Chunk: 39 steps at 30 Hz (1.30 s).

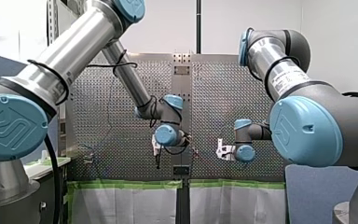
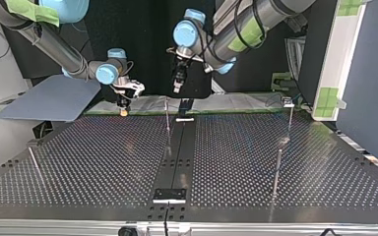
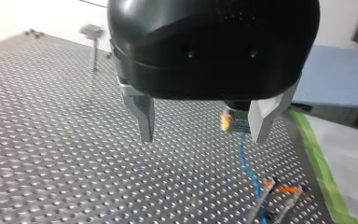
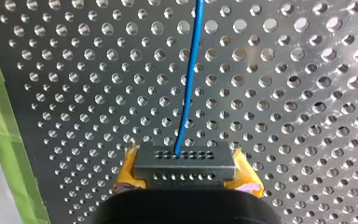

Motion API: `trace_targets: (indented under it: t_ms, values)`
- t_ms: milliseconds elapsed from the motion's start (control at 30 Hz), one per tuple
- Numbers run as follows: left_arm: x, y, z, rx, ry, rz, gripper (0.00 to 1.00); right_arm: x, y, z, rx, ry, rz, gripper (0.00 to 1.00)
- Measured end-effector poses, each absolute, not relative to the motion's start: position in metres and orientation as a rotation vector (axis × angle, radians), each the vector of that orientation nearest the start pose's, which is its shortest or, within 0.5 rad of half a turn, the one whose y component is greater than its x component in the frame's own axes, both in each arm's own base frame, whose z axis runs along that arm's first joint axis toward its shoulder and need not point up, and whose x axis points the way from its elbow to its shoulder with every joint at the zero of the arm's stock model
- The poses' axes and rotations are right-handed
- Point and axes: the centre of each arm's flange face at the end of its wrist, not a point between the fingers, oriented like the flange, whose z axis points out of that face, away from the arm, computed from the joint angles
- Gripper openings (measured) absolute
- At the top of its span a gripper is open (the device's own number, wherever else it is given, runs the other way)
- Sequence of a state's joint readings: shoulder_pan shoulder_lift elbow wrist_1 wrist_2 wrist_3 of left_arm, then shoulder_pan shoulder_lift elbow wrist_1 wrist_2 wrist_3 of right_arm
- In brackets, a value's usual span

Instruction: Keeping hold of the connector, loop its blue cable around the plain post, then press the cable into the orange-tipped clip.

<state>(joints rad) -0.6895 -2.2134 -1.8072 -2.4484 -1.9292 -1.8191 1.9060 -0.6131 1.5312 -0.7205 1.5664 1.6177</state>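
My right arm's jaws pinch the connector (image 4: 184, 163), a dark block with rows of small holes, clamped on both sides by the yellow pads (image 4: 129, 170). The blue cable (image 4: 189, 79) leaves the connector's middle and runs straight ahead of the jaws, over the upright perforated board (image 4: 307, 93). Green tape (image 4: 0, 121) edges the board beside it.

Top view: my right arm (image 2: 54, 44) comes in at left. Its jaws point at the board near its lower edge, left of the black centre strip (image 2: 177, 157). The connector is too small to make out there; only a yellow pad shows.

My left arm (image 2: 246, 29) has its jaws spread wide and empty, with the metal fingers (image 3: 144, 119) in front of the board. In the left wrist view, the yellow pads show farther off between those fingers. From there the cable drops to the orange-tipped clip (image 3: 284, 190), which has two leaning prongs. The cable runs alongside one prong; cannot tell if it is seated.

A capped post (image 3: 93, 39) stands far off, well apart from the clip. In the top view a thin post (image 2: 277, 169) stands at right, well apart from both arms.

Front view: both arms' jaws sit close to the centre strip, apart from each other.
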Motion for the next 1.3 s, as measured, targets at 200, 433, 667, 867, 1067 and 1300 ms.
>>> trace_targets:
  t_ms: [200, 433, 667, 867, 1067, 1300]
  values:
    - [0.361, -0.434, 0.099, 0.105, 1.769, -0.404, 1.00, 0.346, -0.582, -0.022, 1.608, -1.195, 1.363, 0.00]
    - [0.335, -0.422, 0.115, 0.104, 1.772, -0.402, 1.00, 0.348, -0.580, -0.023, 1.612, -1.194, 1.363, 0.00]
    - [0.313, -0.408, 0.127, 0.092, 1.768, -0.392, 1.00, 0.350, -0.579, -0.023, 1.619, -1.185, 1.360, 0.00]
    - [0.295, -0.390, 0.139, 0.070, 1.761, -0.369, 1.00, 0.351, -0.573, -0.025, 1.640, -1.156, 1.313, 0.00]
    - [0.278, -0.373, 0.147, 0.069, 1.760, -0.364, 1.00, 0.338, -0.581, -0.005, 1.596, -1.166, 1.281, 0.00]
    - [0.258, -0.353, 0.156, 0.063, 1.759, -0.362, 1.00, 0.334, -0.592, 0.037, 1.538, -1.146, 1.308, 0.00]
